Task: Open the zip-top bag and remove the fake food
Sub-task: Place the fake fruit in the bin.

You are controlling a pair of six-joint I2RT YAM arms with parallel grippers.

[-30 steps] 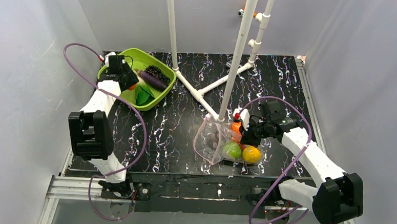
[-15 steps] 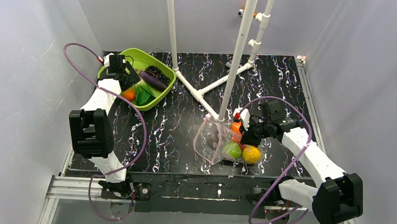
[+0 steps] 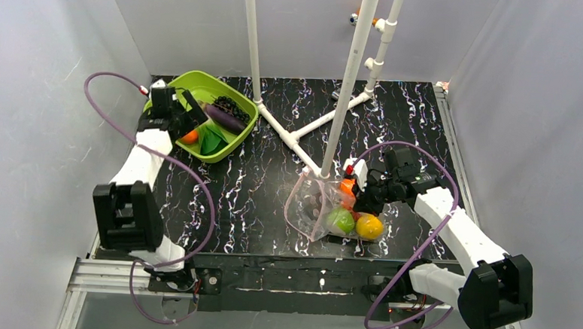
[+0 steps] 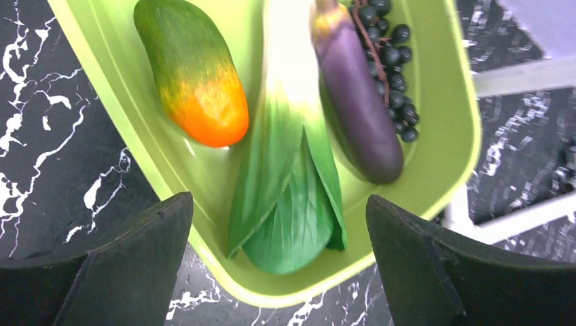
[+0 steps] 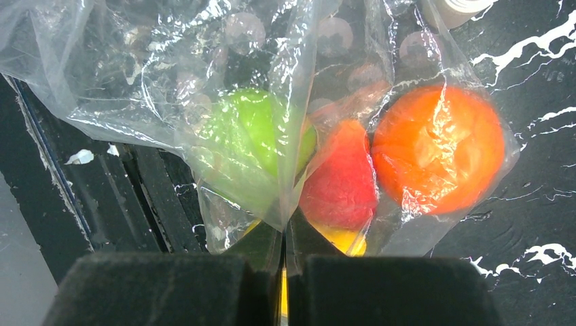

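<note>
My right gripper [image 5: 284, 266] is clamped fully shut on a fold of the bag [image 5: 136, 75], with thin clear film pinched between the pads at the bottom of the wrist view. Just past the pinch, inside the plastic, sit a green apple [image 5: 255, 136], a small red piece [image 5: 339, 183] and an orange [image 5: 438, 146]. Overhead, a lemon [image 3: 369, 227] shows too, at lower centre-right.

My left gripper [image 4: 277, 231] stands wide open and empty over the near rim of the green tray [image 4: 435, 109], at the upper left of the overhead view. A green-and-orange fruit [image 4: 197, 75], a leafy vegetable [image 4: 289, 183], an eggplant [image 4: 356, 102] and grapes [image 4: 390, 61] lie in the tray.

I judge the film light, limp and slick. It will likely crumple or slide out of a pinch rather than hold shape. The pink mouth strip [image 3: 292, 202] looks stiffer and seems the surer place to hold. The fruit looks hard, smooth and light, apt to roll or squirt sideways, so I would take each piece across its middle.

Room is tight here. The foot of the white pipe stand [image 3: 349, 84] sits just beside the bag on its upper side, and the table's near edge lies just below it. The open stretch is the bare black table [image 3: 249, 192] to the bag's left, towards the tray.
</note>
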